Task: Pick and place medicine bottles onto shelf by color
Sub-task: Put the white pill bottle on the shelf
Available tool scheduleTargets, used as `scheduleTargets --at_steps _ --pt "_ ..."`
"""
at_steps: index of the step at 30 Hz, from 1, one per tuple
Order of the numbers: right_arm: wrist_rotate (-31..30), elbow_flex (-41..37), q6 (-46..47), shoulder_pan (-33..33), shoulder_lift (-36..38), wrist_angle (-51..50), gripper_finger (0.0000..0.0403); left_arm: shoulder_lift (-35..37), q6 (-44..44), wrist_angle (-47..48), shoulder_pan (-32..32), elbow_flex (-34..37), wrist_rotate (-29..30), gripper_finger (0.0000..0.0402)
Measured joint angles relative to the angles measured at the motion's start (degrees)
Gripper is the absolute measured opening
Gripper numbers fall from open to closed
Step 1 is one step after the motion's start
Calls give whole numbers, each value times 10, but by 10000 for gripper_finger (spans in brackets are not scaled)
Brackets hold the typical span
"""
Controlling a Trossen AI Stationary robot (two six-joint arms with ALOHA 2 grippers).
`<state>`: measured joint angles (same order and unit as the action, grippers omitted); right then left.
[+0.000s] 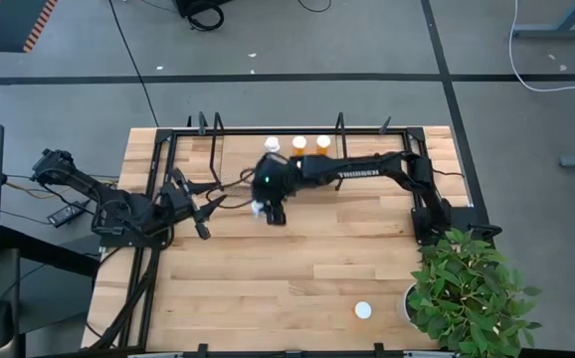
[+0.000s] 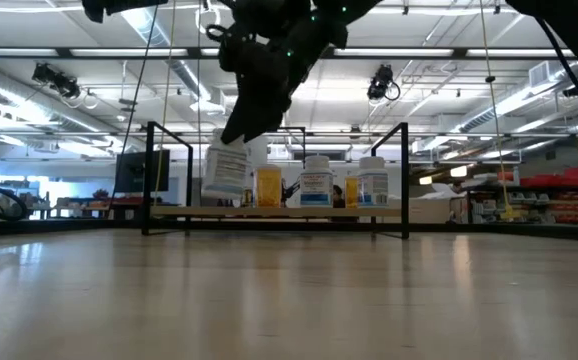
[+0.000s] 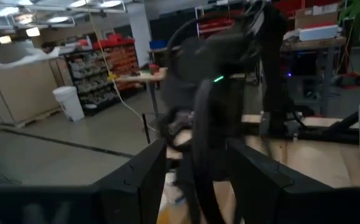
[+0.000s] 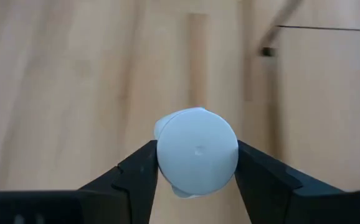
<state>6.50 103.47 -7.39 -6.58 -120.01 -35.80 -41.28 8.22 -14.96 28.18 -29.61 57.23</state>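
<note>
White-capped medicine bottle (image 4: 197, 151) clamped between the right gripper's (image 1: 270, 210) fingers, held in the air above the table (image 1: 297, 278) just at 6 o'clock of the shelf (image 1: 367, 149). Shelf carries five bottles: three white (image 1: 273, 145), two orange (image 1: 298, 143). Lone bottle (image 1: 363, 310) stands at 5 o'clock, near the plant (image 1: 472, 288). Left gripper (image 1: 203, 211) waits at 9 o'clock, fingers spread.

Grey floor (image 1: 367, 40), ceiling lights (image 2: 69, 110), stocked racks (image 3: 102, 71).
</note>
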Motion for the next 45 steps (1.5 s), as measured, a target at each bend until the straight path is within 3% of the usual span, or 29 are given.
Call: scheduleTargets --at_steps 6,14,20,25,32,38,45 --pt "-2 -39 1 47 1 16 202 0 -20 11 0 0 0 172" --pt "-20 -143 30 72 4 129 202 0 -20 11 0 0 -1 172" --pt "-24 -137 57 72 3 126 209 0 -2 -3 -6 0 1 172" --pt "-26 -119 54 71 -1 117 247 1 -1 -6 -7 0 1 172" --pt "-55 -117 58 57 0 118 300 1 -16 -19 -7 0 -83 172" --pt "-62 -117 59 56 0 123 310 1 -20 -20 -7 0 -159 172" --pt "-62 -117 70 57 24 107 310 1 -14 -20 -7 0 -169 172"
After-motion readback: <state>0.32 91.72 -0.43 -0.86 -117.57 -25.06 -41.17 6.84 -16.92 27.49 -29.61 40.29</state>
